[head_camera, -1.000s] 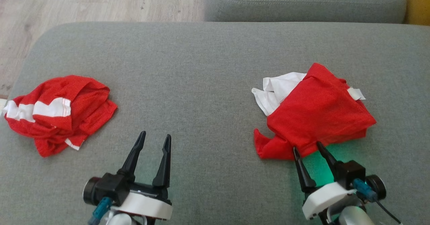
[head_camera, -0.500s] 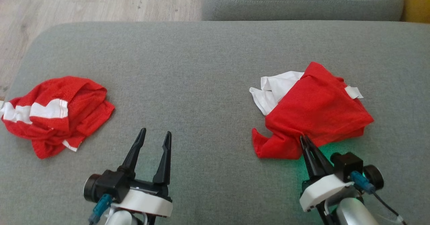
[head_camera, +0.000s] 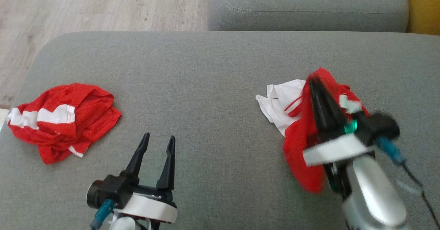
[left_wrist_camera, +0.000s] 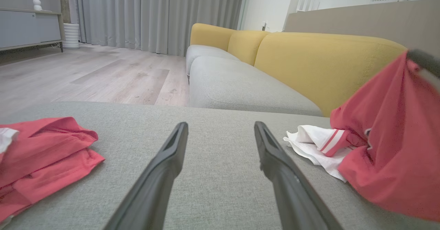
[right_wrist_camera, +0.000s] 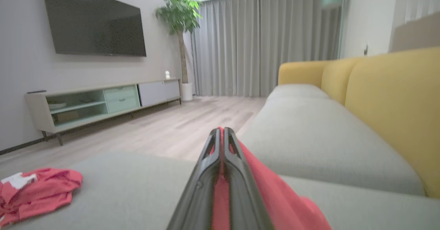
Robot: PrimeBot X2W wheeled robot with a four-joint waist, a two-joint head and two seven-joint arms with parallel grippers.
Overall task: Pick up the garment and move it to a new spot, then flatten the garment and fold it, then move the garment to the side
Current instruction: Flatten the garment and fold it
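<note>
A red and white garment (head_camera: 299, 137) hangs from my right gripper (head_camera: 313, 82), which is shut on its red cloth and raised above the grey cushion (head_camera: 213, 85); its white part (head_camera: 278, 102) still lies on the cushion. The right wrist view shows the closed fingers (right_wrist_camera: 220, 175) with red fabric (right_wrist_camera: 271, 195) pinched between them. From the left wrist the lifted garment (left_wrist_camera: 388, 147) hangs at the right. My left gripper (head_camera: 157, 141) is open and low over the cushion's near middle, holding nothing; its fingers (left_wrist_camera: 165, 168) are spread.
A second crumpled red and white garment (head_camera: 62, 120) lies at the cushion's left end. Another grey seat cushion (head_camera: 309, 6) lies beyond, with yellow backrests (left_wrist_camera: 309, 61) to the right. Wooden floor (head_camera: 86, 6) is past the left edge.
My right gripper closed on the garment's near edge, then rose and swung up, pulling the red cloth off the cushion. The head camera shifted slightly. The left arm stayed still.
</note>
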